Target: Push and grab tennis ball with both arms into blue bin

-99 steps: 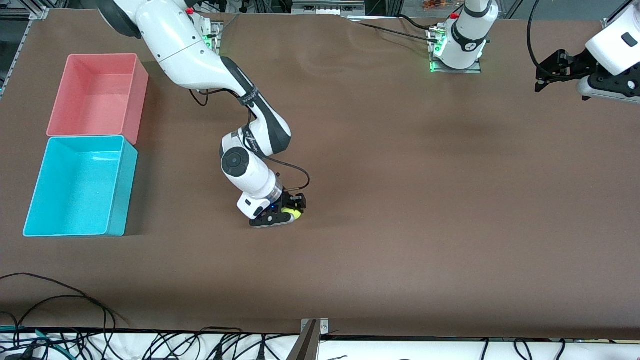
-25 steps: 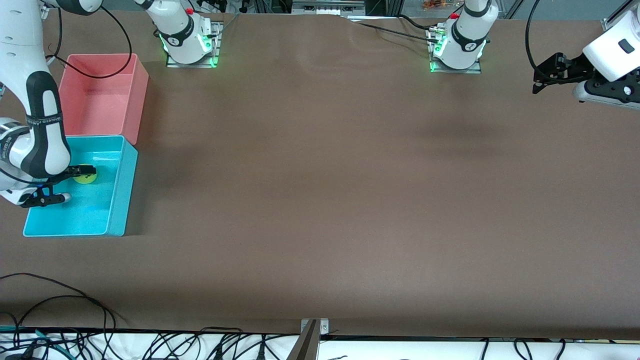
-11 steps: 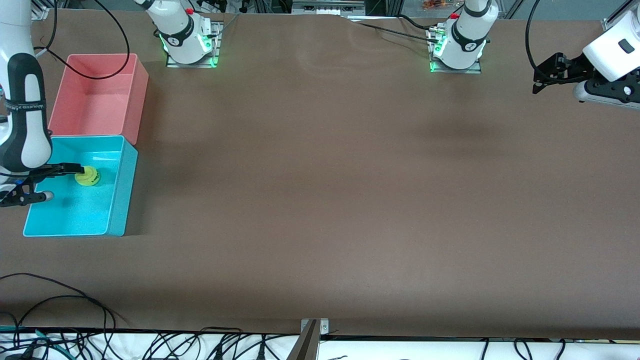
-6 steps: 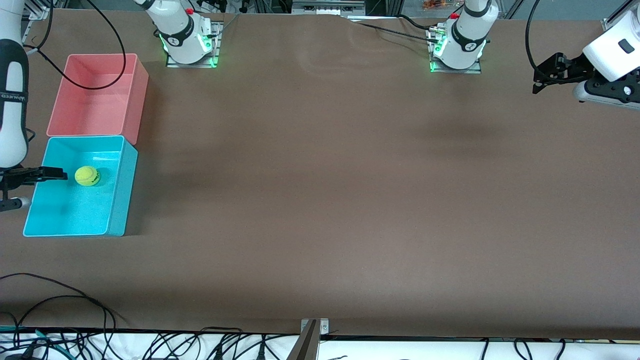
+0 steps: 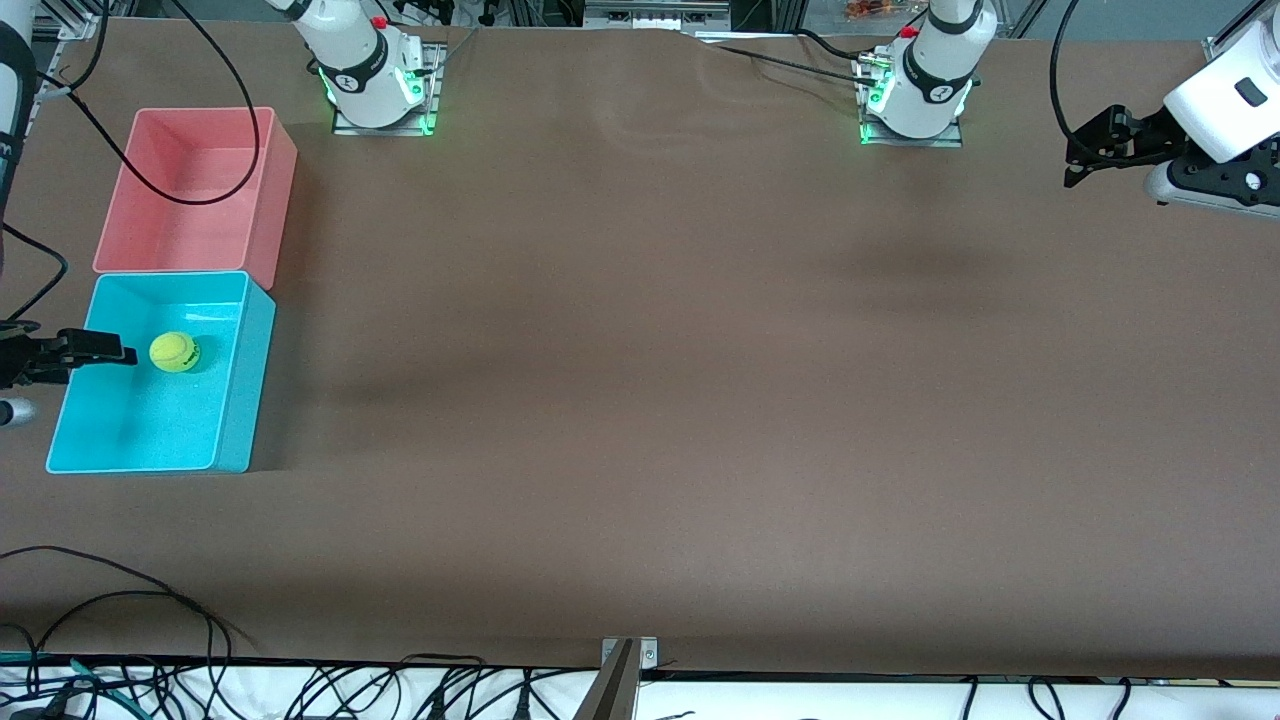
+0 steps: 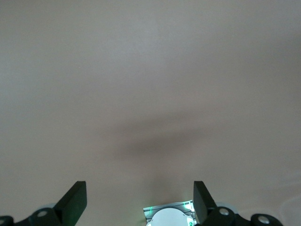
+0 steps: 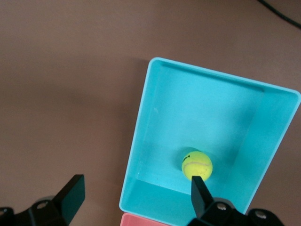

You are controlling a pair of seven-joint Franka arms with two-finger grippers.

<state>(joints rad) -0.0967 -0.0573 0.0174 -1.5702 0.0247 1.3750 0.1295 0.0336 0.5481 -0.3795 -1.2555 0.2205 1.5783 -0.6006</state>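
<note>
Brown bench (image 5: 640, 400). Blue bin (image 5: 235, 400) beside pink bin (image 5: 270, 190), right arm's end; ball (image 5: 175, 352) inside. Right tool (image 5: 45, 385) over bin edge, wide open, empty. Left tool (image 5: 1085, 165) waiting over left arm's end, open, empty.

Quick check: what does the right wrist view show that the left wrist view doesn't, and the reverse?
Only the right wrist view: the tennis ball lying loose inside the blue bin, a sliver of the pink bin, and the open right tool above the bin.

Only the left wrist view: the open left tool, empty, over bare table, with a green-lit arm base below it.

Both: the brown table.
</note>
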